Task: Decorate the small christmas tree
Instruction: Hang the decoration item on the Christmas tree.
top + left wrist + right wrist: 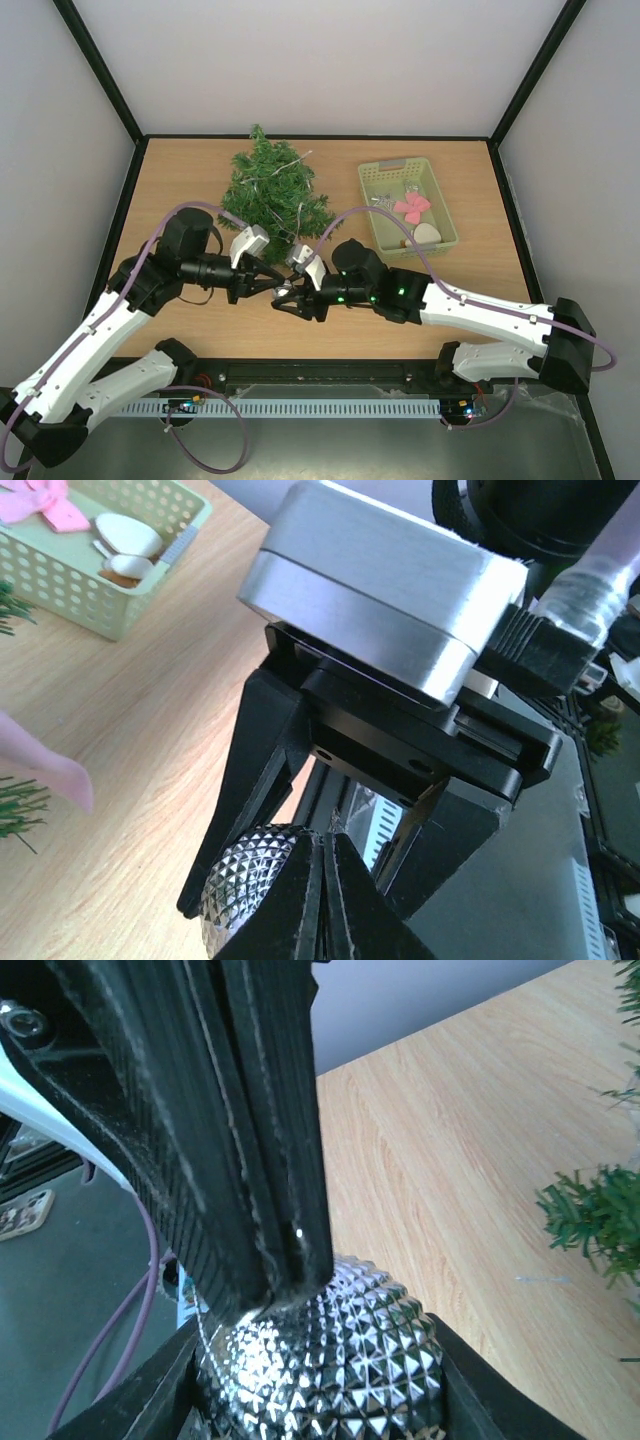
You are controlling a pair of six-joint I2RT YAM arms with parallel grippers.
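The small christmas tree (272, 190) lies on the table behind both grippers; a few of its twigs (595, 1220) show in the right wrist view. My right gripper (287, 296) (320, 1385) is shut on a silver faceted ball ornament (283, 293) (340, 1350) (245, 875), one finger (255, 770) on each side. My left gripper (272, 283) (322, 845) is shut, with its tips (285, 1280) pressed on the ball's top. A thin silver thread runs down the ball's left side. Whether the left tips pinch it is hidden.
A pale green basket (397, 165) (120, 600) stands at the back right with a pink bow (412, 207) and white ornaments (425, 232) in it. A purple cable (50, 770) loops over the wood near the tree. The table's front edge lies just in front of the grippers.
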